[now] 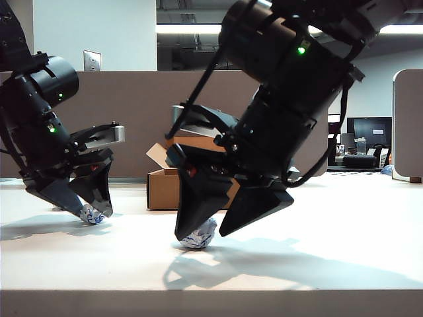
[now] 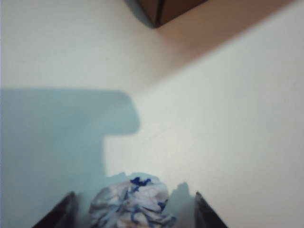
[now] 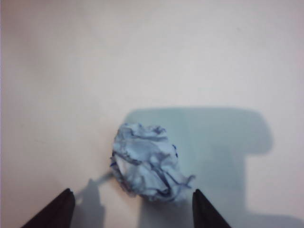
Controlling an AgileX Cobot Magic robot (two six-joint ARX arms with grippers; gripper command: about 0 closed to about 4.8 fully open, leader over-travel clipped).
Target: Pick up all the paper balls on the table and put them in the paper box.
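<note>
Fingers spread wide on both grippers, pinching nothing. In the exterior view: left gripper [image 1: 84, 203] low at the left of the frame, dark fingertips down at the table [image 1: 344, 224], straddling a white paper ball with blue print [image 1: 92, 214] lying on the surface; right gripper [image 1: 210, 228] large in the centre foreground, tilted down, one fingertip touching or just beside a second white-and-blue paper ball [image 1: 199, 235], the other fingertip raised off to the right; brown paper box [image 1: 163, 186] behind, between the two arms, one flap angled outward, standing before the grey-brown partition [image 1: 139, 112]. In the left wrist view: left gripper [image 2: 133, 213] with jaws apart at the bottom edge, crumpled ball [image 2: 130, 204] between them, touching neither; corner of the box [image 2: 161, 8] at the top centre. In the right wrist view: right gripper [image 3: 133, 209] with fingertips apart at the bottom, ball [image 3: 147, 164] just ahead of the gap, resting on the off-white table [image 3: 71, 71], shadow spreading to the right.
</note>
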